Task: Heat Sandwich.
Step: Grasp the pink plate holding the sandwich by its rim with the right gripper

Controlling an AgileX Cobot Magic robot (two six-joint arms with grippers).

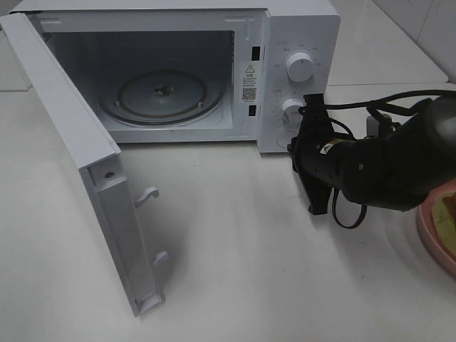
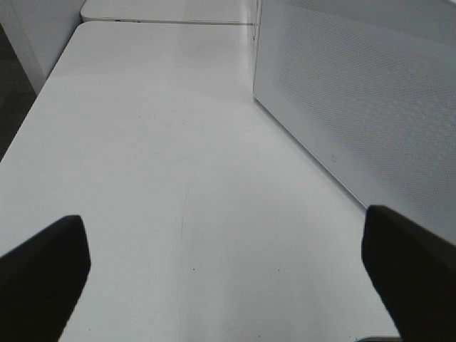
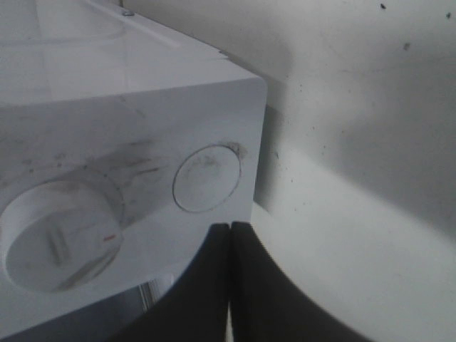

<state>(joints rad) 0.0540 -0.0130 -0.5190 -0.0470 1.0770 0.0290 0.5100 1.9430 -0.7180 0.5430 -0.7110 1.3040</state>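
Sandwich of pale bread (image 1: pixel 450 217) sits on a round pink plate (image 1: pixel 429 239), right of the open white microwave (image 1: pixel 299 28). The black right tool (image 3: pixel 229 239), clenched and empty by the microwave's dials, is way nearer. The left tool (image 2: pixel 226 267), spread wide and empty, is over on the microwave's door side.

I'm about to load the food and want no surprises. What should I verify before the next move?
1. White microwave door swung wide open: ok.
2. Round glass turntable has nothing on it: ok.
3. Right gripper shut, empty, beside the round white button: ok.
4. Left gripper open above the white table: ok.
5. Sandwich sits properly on the round pink plate: cannot tell, both are cut off by the frame edge.
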